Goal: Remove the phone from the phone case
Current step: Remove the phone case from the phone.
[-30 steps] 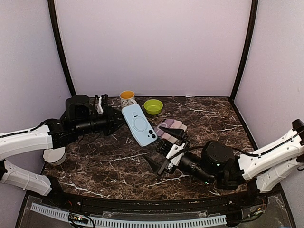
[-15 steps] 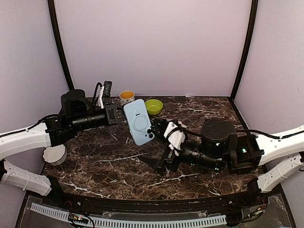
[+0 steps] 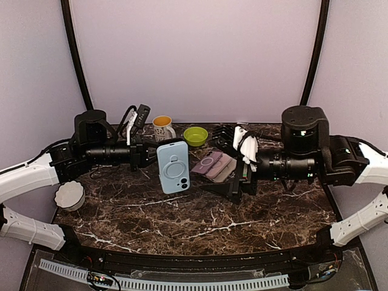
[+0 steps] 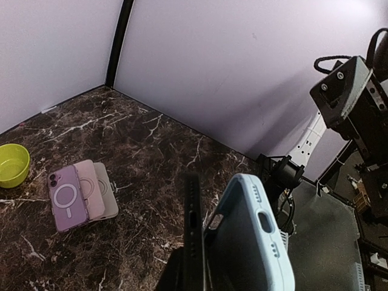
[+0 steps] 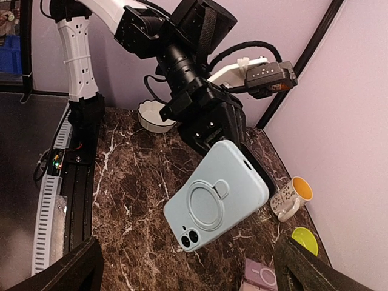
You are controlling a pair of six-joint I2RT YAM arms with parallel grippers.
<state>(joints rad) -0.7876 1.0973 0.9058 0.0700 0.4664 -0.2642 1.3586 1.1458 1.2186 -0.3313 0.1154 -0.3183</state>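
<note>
The phone [image 4: 193, 225] sits inside the light blue phone case [image 3: 173, 168]. The pair is held in the air above the middle of the surface [image 3: 182, 221], with the ringed back of the case turned toward the overhead camera. In the left wrist view, the phone's dark edge and the upper end of the case stand apart by a narrow gap. The case therefore appears loosened at that end, but extraction is not complete. The left pincer [image 3: 150, 159] is closed narrowly on the phone, behind the case, and carries the whole load. The right pincer [image 3: 210, 160] is spread wide, level with the case on its right side, near but not touching it. Assessment: the step in hand is presentation of the cased phone for a two-arm separation. The next move calls for the right pincer to close on a free edge without disturbing the left hold, then to peel case from phone. A stack of pink cases [image 4: 76, 195] lies on the surface below the right pincer. A mug [image 3: 162, 127] and a green bowl [image 3: 196, 135] stand behind, and a white bowl [image 3: 68, 195] sits at far left.
</note>
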